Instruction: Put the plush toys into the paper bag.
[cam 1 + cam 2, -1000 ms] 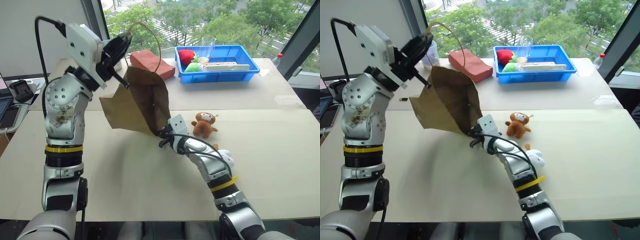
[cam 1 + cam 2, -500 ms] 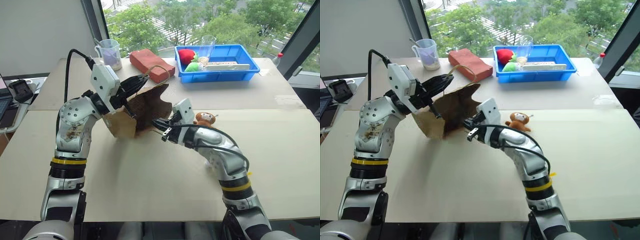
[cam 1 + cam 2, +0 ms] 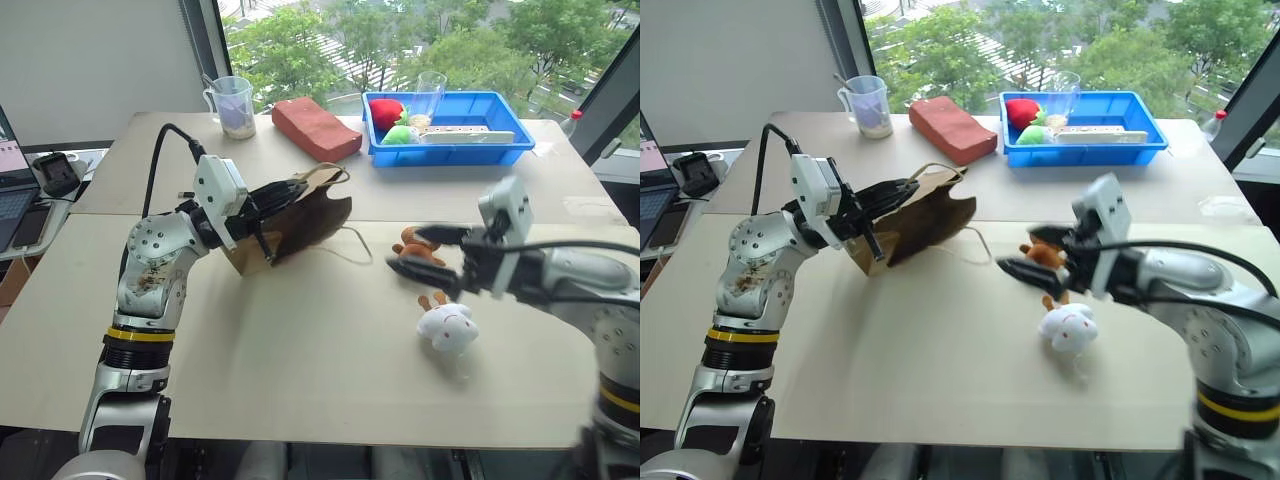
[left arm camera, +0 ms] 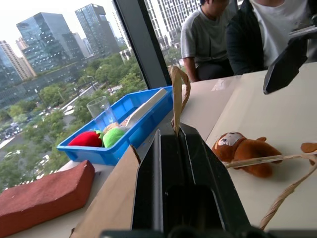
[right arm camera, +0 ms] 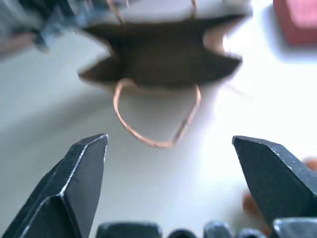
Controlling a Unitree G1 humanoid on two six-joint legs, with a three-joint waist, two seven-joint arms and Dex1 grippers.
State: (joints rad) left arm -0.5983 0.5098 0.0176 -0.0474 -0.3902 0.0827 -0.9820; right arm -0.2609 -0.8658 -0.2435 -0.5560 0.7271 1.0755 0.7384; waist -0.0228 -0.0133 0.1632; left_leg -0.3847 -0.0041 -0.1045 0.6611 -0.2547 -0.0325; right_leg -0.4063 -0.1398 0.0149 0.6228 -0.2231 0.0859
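Two plush toys [image 3: 447,325] lie right of the paper bag [image 3: 300,218], outside it; soft and light, best pinched mid-body. Left gripper [image 3: 268,203] jaws clamp a bag handle; right gripper [image 3: 420,250] jaws are apart.

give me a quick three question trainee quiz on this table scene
1. True or false: both plush toys are already inside the paper bag.
2. Which gripper is shut on a bag handle: A) left gripper B) right gripper C) neither?
3. Fill in: the bag's mouth faces the ____ gripper.

Key
1. False. The brown monkey and the white bunny lie on the table, outside the bag.
2. A. The right gripper is open, above the table near the monkey.
3. right
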